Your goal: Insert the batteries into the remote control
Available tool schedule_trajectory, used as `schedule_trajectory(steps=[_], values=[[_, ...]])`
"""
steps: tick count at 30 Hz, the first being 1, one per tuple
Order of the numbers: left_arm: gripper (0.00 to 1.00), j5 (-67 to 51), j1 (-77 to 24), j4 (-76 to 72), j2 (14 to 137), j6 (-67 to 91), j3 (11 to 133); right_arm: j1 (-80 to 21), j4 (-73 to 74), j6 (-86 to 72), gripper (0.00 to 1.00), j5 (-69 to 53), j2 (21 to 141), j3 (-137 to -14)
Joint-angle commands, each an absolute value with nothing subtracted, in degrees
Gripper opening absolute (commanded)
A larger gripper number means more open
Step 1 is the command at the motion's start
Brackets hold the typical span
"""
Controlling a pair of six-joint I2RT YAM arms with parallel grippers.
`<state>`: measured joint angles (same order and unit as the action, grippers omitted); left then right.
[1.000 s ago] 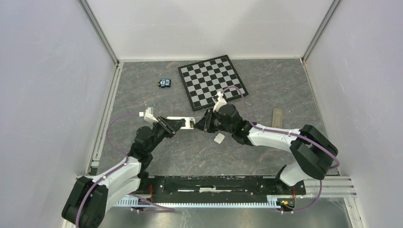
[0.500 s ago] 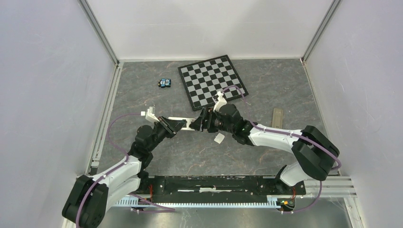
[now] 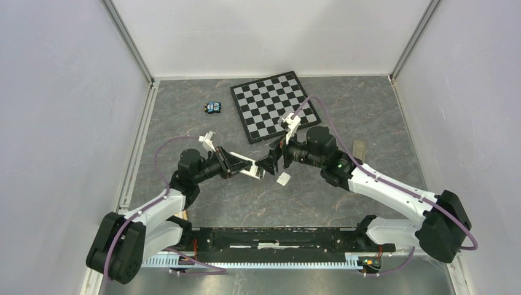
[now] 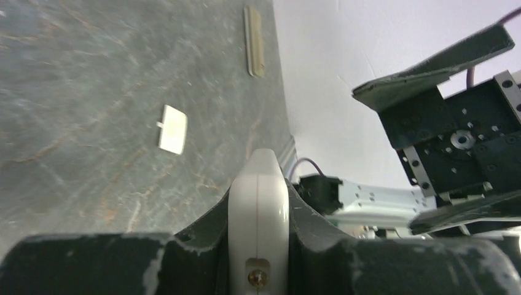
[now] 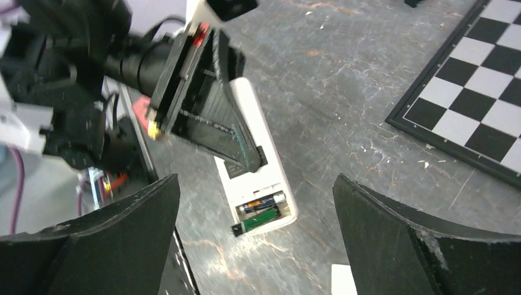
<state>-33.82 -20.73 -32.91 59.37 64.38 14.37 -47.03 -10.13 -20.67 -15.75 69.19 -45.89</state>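
My left gripper (image 3: 236,165) is shut on the remote control (image 3: 250,169), a white handset held above the table by its front and back faces. In the left wrist view the remote control (image 4: 258,203) stands edge-on between the fingers. From the right wrist the remote control (image 5: 255,178) shows its back with the compartment uncovered. One dark battery with an orange band (image 5: 264,201) lies inside it. Beside that lies a green battery (image 5: 259,220), its dark end poking past the rim. My right gripper (image 5: 258,246) hangs wide open just off that end, holding nothing.
A small white cover plate (image 3: 283,179) lies on the table under the grippers. The chessboard (image 3: 275,104) lies behind, a small blue toy (image 3: 213,107) sits to its left, and a tan stick (image 3: 359,149) lies to the right. Side walls close in the table.
My right gripper has opened wide and drawn back to the right from the remote's end. The left gripper has swung the remote rightward and tipped it down.
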Motion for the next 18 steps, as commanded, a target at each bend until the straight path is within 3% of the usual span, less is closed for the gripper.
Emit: schedule_trajectory(steps=[1, 18], values=[[0.02, -49.31, -20.16, -34.4, 61.52, 67.93, 19.13, -46.41, 2.87, -2.71, 0.98, -29.66, 68.62, -49.65], [0.02, -55.53, -20.09, -27.35, 60.62, 66.61, 22.76, -44.38, 5.12, -2.57, 0.98, -44.82, 70.7, -48.93]])
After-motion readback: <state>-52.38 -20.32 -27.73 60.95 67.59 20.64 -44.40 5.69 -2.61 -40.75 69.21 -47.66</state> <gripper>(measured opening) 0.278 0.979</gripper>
